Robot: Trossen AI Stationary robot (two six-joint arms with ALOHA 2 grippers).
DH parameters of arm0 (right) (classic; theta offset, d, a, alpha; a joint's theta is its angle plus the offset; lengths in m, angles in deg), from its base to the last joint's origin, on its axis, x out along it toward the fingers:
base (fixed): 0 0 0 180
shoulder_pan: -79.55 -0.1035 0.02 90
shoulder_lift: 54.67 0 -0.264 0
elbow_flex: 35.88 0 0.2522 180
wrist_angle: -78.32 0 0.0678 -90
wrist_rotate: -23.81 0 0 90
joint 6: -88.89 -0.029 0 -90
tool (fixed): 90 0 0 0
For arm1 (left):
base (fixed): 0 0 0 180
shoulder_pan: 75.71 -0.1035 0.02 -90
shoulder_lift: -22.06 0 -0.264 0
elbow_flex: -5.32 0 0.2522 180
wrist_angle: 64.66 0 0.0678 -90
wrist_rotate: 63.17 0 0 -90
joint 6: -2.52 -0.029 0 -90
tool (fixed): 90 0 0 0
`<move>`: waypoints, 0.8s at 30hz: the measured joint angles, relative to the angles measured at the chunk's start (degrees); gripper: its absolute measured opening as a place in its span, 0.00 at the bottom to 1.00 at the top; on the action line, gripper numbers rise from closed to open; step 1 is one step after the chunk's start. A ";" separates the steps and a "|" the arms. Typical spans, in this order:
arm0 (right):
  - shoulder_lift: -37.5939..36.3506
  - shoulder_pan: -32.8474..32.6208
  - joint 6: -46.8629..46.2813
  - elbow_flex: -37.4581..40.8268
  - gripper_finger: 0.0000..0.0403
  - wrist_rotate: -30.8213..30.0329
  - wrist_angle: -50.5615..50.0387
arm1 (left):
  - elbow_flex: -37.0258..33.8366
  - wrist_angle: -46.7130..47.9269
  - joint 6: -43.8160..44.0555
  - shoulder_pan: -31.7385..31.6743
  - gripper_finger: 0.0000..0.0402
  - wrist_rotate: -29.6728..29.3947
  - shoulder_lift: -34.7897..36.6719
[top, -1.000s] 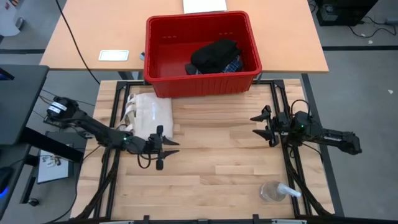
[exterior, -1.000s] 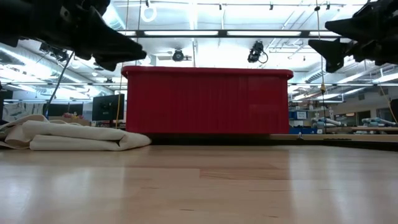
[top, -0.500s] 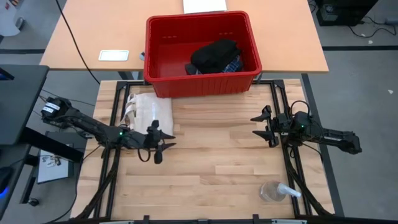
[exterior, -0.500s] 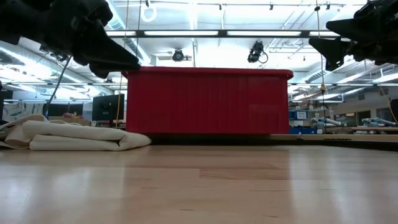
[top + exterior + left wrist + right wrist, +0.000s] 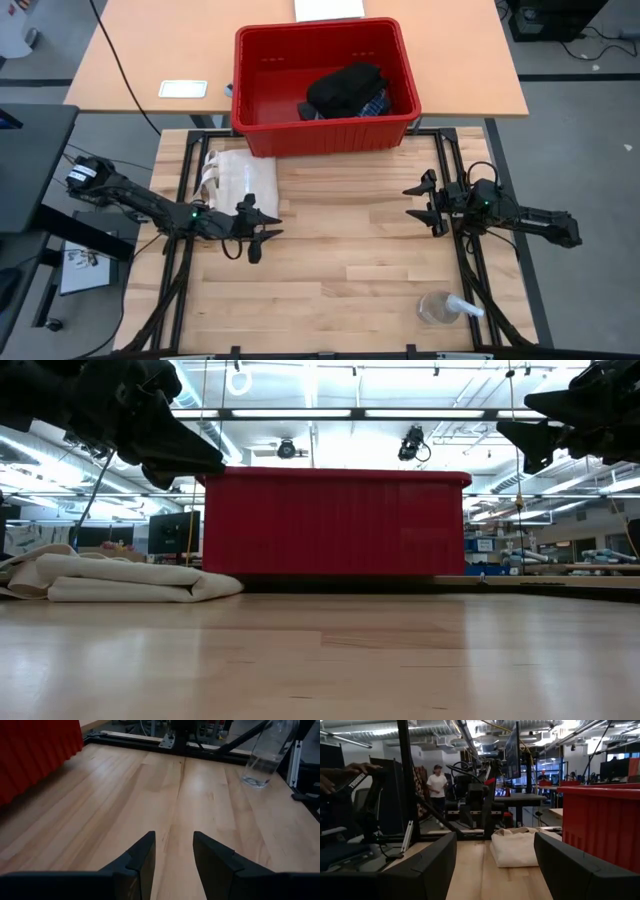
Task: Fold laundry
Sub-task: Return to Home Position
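A black garment lies in the red bin, with a bit of blue plaid cloth showing under its right side. A pale grey-cream folded garment lies flat on the table just in front of the bin's left corner. My left gripper hovers open above bare wood, just near and right of the folded garment. My right gripper is open, raised at the table's right side, pointing left.
The red bin stands at the table's far edge. A clear bottle stands near the near right corner. Black frame rails run along both sides. Bare wood lies between the grippers. A person stands in the room beyond.
My left gripper has shifted a little toward the far edge, closer to the folded garment, and has then held still. It stays open. The right arm and the garments have not moved.
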 joint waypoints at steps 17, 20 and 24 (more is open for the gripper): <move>0.00 0.00 0.00 0.00 0.68 0.04 0.00 | 0.02 27.13 0.01 3.55 0.34 0.15 18.62; 0.00 0.00 0.00 0.00 0.68 0.03 -0.01 | 0.02 28.66 0.01 3.63 0.34 0.16 22.37; 0.00 0.00 0.00 0.00 0.68 0.03 0.00 | 0.02 29.08 0.01 3.43 0.34 0.68 27.64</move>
